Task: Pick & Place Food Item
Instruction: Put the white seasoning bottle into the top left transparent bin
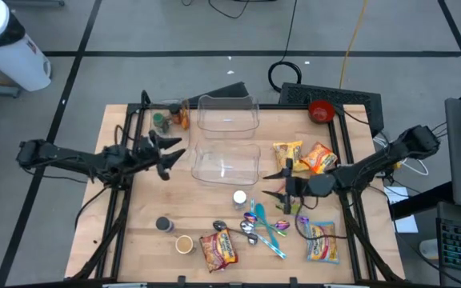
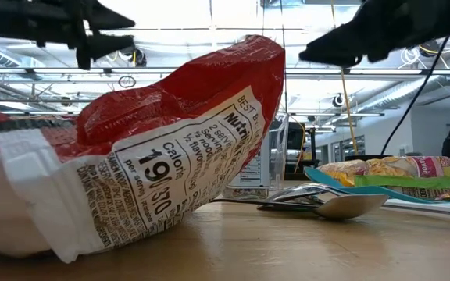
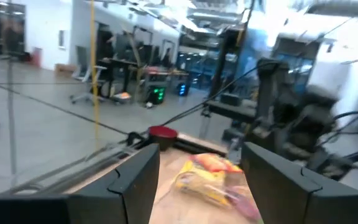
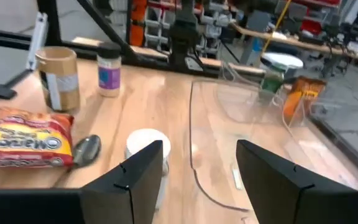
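Table (image 1: 134,232): wooden top, both arms over it. Two clear bins, far bin (image 1: 229,114) and near bin (image 1: 226,162), at centre, both empty.

Food packets: two yellow-orange packets (image 1: 302,156) right of the near bin; one ramen packet (image 1: 218,248) at the front edge; one packet (image 1: 322,242) at front right. Any could be the task's item; none is lifted.

Smaller items: red bowl (image 1: 320,110) at the far right corner; spoons (image 1: 256,224) at front centre; white jar (image 1: 239,198) just before the near bin; bottles (image 1: 170,119) left of the far bin; two small jars (image 1: 174,234) at front left.

Right gripper (image 1: 277,184): hovers between the yellow-orange packets and the spoons, fingers (image 4: 140,177) spread wide, empty, touching nothing. Its wrist view looks at the white jar and the near bin.

Left gripper (image 1: 166,152): hovers left of the near bin, spread wide, empty.

Step in hand, judged: approach to the white jar. Advice: line the spread fingers across the jar's sides, come down clear of the spoons, close on the jar's body rather than the lid.
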